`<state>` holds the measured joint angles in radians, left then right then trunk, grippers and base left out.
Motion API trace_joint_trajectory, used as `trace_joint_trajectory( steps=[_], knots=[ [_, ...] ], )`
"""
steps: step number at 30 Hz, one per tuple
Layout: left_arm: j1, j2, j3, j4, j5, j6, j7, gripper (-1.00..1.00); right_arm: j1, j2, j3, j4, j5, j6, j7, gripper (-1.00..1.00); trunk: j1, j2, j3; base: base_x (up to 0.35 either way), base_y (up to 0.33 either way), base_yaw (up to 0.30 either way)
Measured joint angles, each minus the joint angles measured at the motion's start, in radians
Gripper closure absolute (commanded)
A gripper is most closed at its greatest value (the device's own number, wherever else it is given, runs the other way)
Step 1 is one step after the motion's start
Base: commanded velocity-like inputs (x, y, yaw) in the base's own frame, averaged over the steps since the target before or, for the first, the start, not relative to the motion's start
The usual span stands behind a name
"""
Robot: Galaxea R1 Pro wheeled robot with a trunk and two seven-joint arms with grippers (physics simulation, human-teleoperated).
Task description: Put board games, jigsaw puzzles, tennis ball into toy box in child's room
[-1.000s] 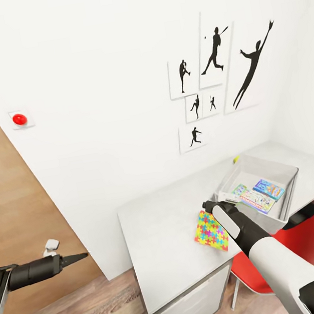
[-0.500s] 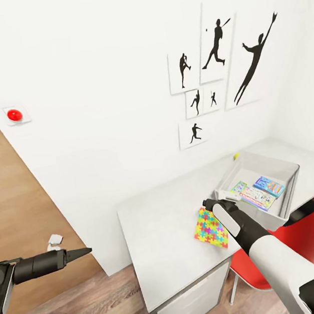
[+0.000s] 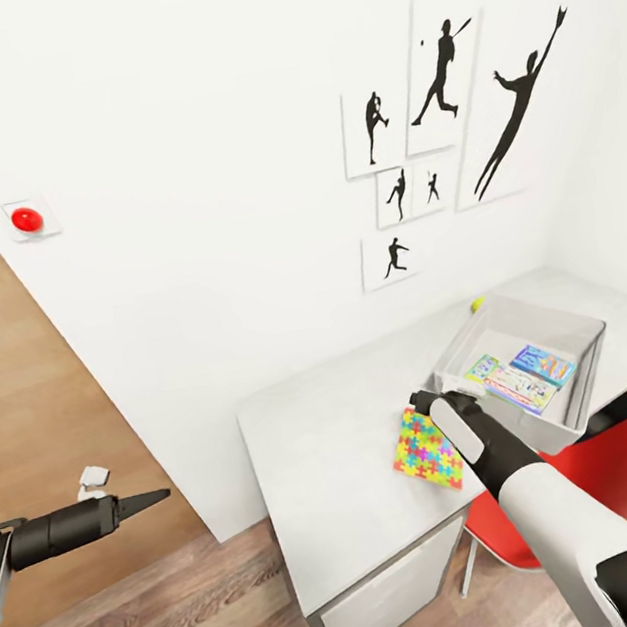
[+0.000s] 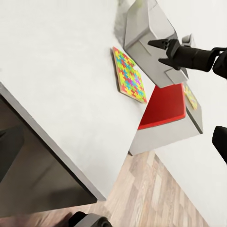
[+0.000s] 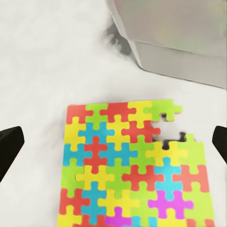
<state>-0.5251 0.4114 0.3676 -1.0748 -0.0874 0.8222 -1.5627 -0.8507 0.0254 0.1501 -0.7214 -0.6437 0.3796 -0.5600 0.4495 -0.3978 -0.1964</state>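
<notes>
A jigsaw puzzle (image 3: 423, 449) with a bright interlocking pattern lies flat on the pale table (image 3: 326, 453), just beside the light-grey toy box (image 3: 571, 325). My right gripper (image 3: 420, 402) hovers open over the puzzle (image 5: 132, 165), its fingertips (image 5: 9, 146) spread wide on either side and touching nothing. Inside the toy box lie a blue board game (image 3: 542, 365), a white busy-covered one (image 3: 519, 389) and a smaller green-edged one (image 3: 481, 369). The tennis ball (image 3: 476, 305) sits behind the box by the wall. My left gripper (image 3: 146, 501) hangs open off the table's left end, holding nothing.
A red chair (image 3: 623, 477) stands tucked at the table's front right, under my right arm. A wooden door (image 3: 14, 401) with a white handle (image 3: 93, 478) is at the left. The wall behind carries black silhouette pictures (image 3: 447, 130) and a red button (image 3: 26, 219).
The head camera has shifted a little, sliding the whole picture. My right gripper stays open over the puzzle and my left arm has barely moved. Nothing was taken hold of.
</notes>
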Motion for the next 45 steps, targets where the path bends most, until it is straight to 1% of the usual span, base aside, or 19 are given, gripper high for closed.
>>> trace_joint_trajectory(
  steps=[3,11,28,38,45],
  knots=[
    [0.0,0.0,0.002,0.0,0.0,-0.001,0.0,-1.0,-0.001,0.0,-0.021,0.002,0.0,0.001,0.0,-1.0,0.0,0.0,-0.005,0.0,0.017,0.0],
    [0.0,0.0,0.003,0.0,0.0,-0.001,0.0,-1.0,-0.001,0.0,-0.034,0.003,0.0,0.002,0.0,-1.0,0.0,0.0,-0.018,0.0,0.074,0.0],
    [0.0,0.0,0.004,0.0,0.0,-0.003,0.0,-1.0,-0.001,0.0,-0.037,0.003,0.001,0.004,0.002,-1.0,0.0,0.0,-0.046,0.001,0.008,0.0],
    [0.0,0.0,0.004,0.0,0.0,-0.003,0.0,-1.0,-0.012,-0.002,-0.034,0.003,0.002,0.004,0.002,-1.0,0.0,0.0,-0.062,0.122,0.0,0.0],
    [0.0,0.0,0.004,0.0,0.0,-0.004,0.0,-1.0,-0.013,-0.001,-0.028,0.003,0.004,0.004,0.004,-1.0,0.0,0.0,-0.074,0.034,0.0,0.0]
  ],
)
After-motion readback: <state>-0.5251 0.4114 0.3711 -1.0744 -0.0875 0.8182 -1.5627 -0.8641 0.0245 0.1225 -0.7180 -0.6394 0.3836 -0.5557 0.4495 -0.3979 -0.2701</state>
